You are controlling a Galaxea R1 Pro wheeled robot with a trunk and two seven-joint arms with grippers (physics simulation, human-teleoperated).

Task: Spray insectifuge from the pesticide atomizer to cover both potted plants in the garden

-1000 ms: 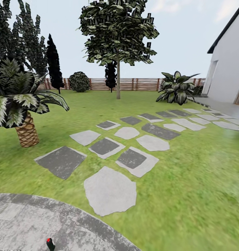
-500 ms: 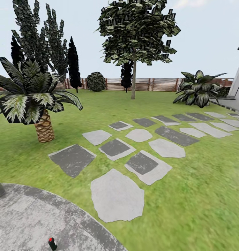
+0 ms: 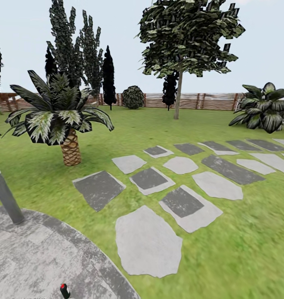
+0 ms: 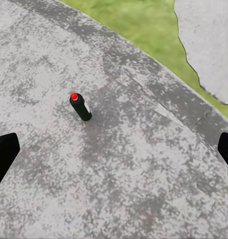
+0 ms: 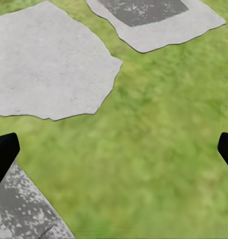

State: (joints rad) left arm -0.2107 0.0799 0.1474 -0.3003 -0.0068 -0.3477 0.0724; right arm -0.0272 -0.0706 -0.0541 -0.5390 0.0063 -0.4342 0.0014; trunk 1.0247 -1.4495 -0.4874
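Note:
The pesticide atomizer, a small dark bottle with a red tip, stands upright on the round grey stone patio at the bottom edge of the head view. In the left wrist view the atomizer stands on the stone some way ahead of my left gripper, whose dark fingertips sit wide apart, open and empty. My right gripper hangs open over grass beside the patio's rim, holding nothing. The potted plants are out of view.
A grey bollard lamp stands at the patio's left edge. A palm tree grows on the lawn behind it. Stepping stones lead off to the right. A striped agave, a tall tree and the slatted fence lie farther back.
The whole head view has shifted to the right, so the camera has turned left. The bollard lamp has come into view and the white house has left it.

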